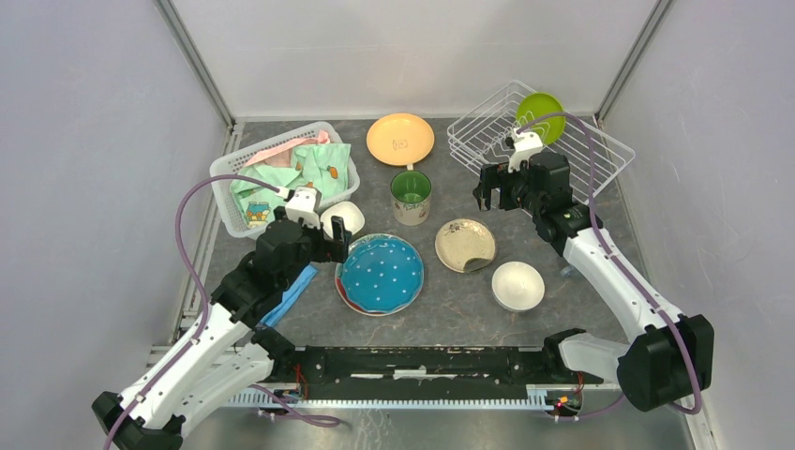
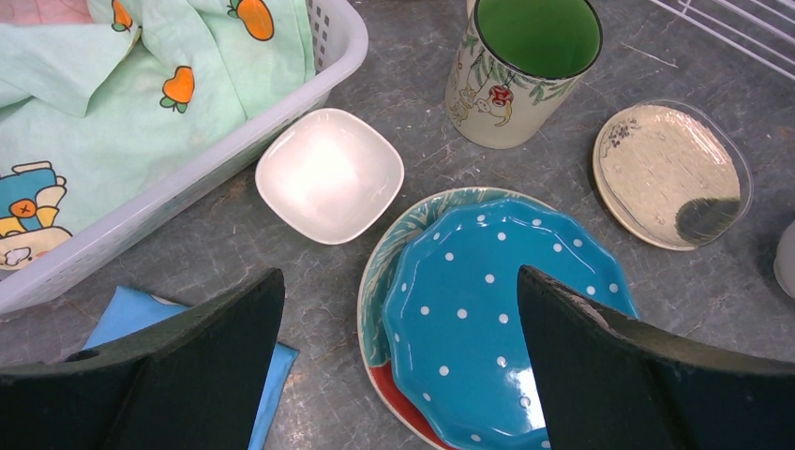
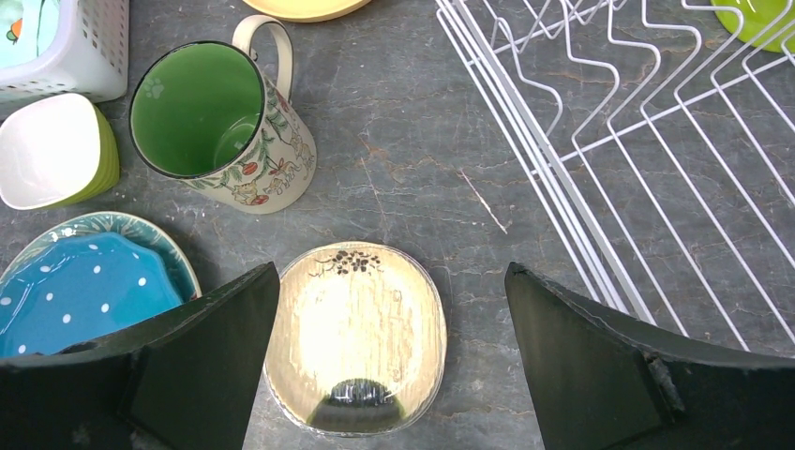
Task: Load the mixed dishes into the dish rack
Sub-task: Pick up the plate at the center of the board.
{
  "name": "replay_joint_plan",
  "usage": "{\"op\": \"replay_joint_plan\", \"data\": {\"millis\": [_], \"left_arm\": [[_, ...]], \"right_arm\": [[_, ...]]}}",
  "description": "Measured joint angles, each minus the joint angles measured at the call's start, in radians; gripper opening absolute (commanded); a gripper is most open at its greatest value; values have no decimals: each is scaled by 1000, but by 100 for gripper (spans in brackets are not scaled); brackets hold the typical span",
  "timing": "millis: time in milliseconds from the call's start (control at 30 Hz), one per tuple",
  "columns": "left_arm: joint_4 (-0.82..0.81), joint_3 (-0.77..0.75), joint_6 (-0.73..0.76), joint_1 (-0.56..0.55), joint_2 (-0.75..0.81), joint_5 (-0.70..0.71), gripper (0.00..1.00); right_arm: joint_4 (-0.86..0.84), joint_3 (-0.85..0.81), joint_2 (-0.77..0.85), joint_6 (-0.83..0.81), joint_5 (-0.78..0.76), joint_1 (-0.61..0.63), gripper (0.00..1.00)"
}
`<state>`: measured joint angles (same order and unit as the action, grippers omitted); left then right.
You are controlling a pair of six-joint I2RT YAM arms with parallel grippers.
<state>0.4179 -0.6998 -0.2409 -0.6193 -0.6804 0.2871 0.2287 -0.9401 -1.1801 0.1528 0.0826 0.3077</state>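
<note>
Empty, wide-spread left gripper (image 2: 398, 281) and right gripper (image 3: 391, 272); lime-green plate (image 1: 541, 112) in dish rack (image 1: 475, 141)

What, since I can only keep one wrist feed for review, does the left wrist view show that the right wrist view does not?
Only the left wrist view shows the folded blue cloth and the red patch of the lower plate beneath the blue dotted plate. Only the right wrist view shows the lime-green plate in the dish rack and the orange plate edge. Both show the mug, square white bowl, cream plate, blue dotted plate, white basket and some rack wire.
</note>
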Motion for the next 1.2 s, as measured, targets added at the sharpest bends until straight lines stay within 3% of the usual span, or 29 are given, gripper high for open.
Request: {"op": "replay_joint_plan", "data": {"millis": [1200], "left_arm": [[0,0,0,0,14,0,100]], "right_arm": [[6,-42,-29,26,14,0,98]]}}
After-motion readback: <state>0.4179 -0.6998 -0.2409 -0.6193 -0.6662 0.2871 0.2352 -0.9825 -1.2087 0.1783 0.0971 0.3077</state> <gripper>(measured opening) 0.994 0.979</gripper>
